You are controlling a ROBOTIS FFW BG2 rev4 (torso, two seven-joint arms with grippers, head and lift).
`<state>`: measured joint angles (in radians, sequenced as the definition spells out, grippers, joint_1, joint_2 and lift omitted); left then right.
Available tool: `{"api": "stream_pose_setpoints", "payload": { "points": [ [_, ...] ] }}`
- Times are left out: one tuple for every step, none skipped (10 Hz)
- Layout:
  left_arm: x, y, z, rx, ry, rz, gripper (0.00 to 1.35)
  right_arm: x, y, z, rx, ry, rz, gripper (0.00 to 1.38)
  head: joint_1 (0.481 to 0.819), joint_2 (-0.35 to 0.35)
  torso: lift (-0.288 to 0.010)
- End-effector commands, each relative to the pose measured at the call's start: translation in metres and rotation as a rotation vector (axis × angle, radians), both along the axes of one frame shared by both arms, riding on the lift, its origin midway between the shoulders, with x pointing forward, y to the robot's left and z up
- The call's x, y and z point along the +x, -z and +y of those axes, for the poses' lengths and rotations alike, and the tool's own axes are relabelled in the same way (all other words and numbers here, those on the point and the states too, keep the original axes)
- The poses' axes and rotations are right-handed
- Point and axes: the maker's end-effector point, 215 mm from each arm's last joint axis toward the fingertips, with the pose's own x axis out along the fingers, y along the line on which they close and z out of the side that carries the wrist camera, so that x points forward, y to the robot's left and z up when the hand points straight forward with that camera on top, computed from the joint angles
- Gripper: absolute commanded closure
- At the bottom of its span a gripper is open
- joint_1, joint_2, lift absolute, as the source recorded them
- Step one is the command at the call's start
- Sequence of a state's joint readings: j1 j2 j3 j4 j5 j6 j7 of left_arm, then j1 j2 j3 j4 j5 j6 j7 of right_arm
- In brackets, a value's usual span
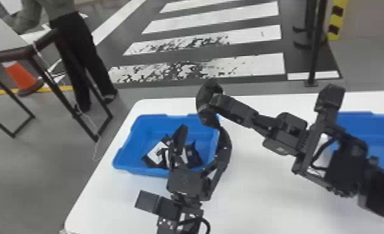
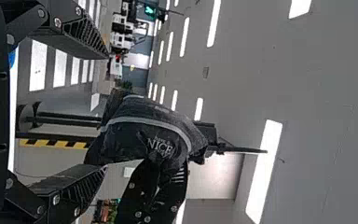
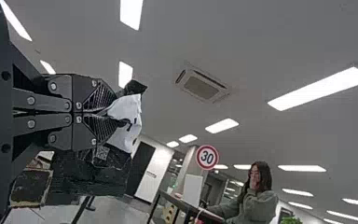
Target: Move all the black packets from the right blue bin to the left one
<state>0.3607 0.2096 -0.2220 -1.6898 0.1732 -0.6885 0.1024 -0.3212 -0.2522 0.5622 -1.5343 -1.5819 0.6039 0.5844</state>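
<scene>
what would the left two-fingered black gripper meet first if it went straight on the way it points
Probably the black packet with a pale stripe, held in the right gripper; depth is unclear.

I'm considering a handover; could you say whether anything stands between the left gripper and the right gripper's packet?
In the left wrist view, nothing visible stands between the open left gripper and the packet the right gripper holds.

Robot's jet-black left arm (image 1: 186,182) and right arm (image 1: 345,171) sport boxy housings | dark cables (image 1: 320,152) loop outside | silvery screws (image 3: 31,100) stud ribbed black fingers (image 2: 77,189)
</scene>
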Motion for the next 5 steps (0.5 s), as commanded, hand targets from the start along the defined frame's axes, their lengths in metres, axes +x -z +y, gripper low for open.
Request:
{"api": "stream_pose_setpoints", "payload": {
  "points": [
    [0.0, 0.002, 0.005, 0.024, -0.015, 0.003, 0.25, 0.002, 0.001, -0.001, -0.002, 0.01, -0.004, 1.24, 0.689, 0.35, -0.168],
    [0.002, 0.002, 0.007, 0.052, -0.025, 0.002, 0.25, 0.001, 0.002, -0.001, -0.002, 0.01, -0.001, 1.24, 0.688, 0.35, -0.168],
    [0.001, 0.003, 0.009, 0.066, -0.036, 0.003, 0.25, 0.001, 0.005, -0.001, -0.003, 0.01, 0.006, 1.24, 0.689, 0.35, -0.168],
    [0.003, 0.0, 0.012, 0.097, -0.052, -0.006, 0.24, 0.001, 0.006, -0.001, -0.003, 0.009, 0.01, 1.24, 0.69, 0.35, -0.168],
    [0.002, -0.001, 0.017, 0.101, -0.064, -0.011, 0.24, 0.0, 0.007, -0.001, -0.003, 0.007, 0.013, 1.24, 0.689, 0.35, -0.168]
  ]
}}
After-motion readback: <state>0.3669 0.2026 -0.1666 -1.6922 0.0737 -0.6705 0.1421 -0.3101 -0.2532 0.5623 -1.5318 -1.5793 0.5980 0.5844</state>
